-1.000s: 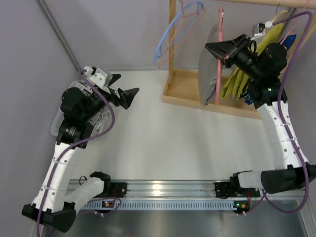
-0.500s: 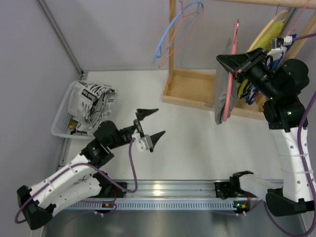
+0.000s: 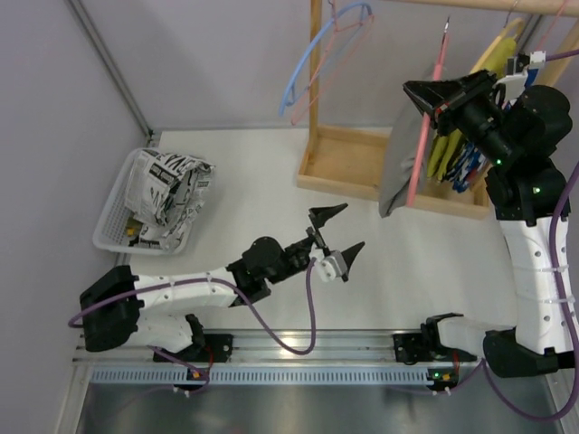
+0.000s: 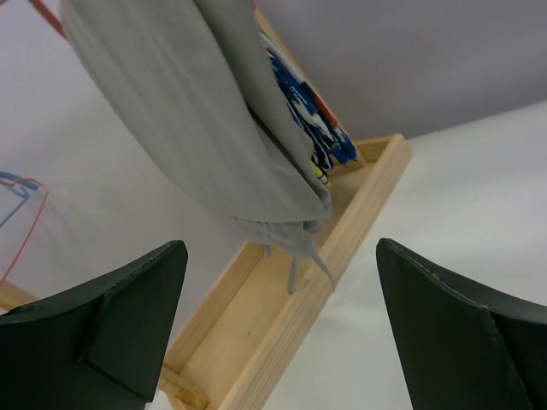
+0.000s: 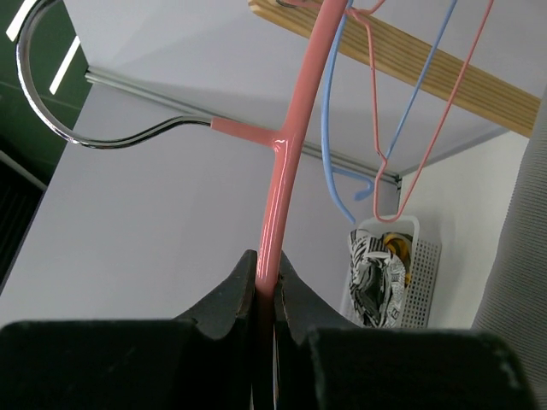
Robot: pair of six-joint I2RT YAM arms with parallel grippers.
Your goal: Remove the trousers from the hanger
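Right gripper (image 3: pixel 436 101): is clamping the hanger (image 3: pixel 422 149), trousers (image 3: pixel 399 172) hanging from it.
Left gripper (image 3: pixel 353 226): is pointing toward the trousers, jaws spread wide.

The worktop (image 3: pixel 262 190) was a plain white surface, evenly lit, with only soft shadows on it. Pale grey-lilac walls (image 3: pixel 208 63) closed it in at the back and on the left. A thin metal strip (image 3: pixel 107 61) ran slantwise down the left wall towards the worktop's far corner. A rack of light wood stood at the back right. It had a shallow, tray-like base (image 3: pixel 339 183) resting on the worktop, an upright post (image 3: pixel 315 81) at its left end and a rail (image 3: pixel 479 4) across the top. Along the near edge lay a ribbed aluminium rail (image 3: pixel 371 346) that caught a bright glint of light.
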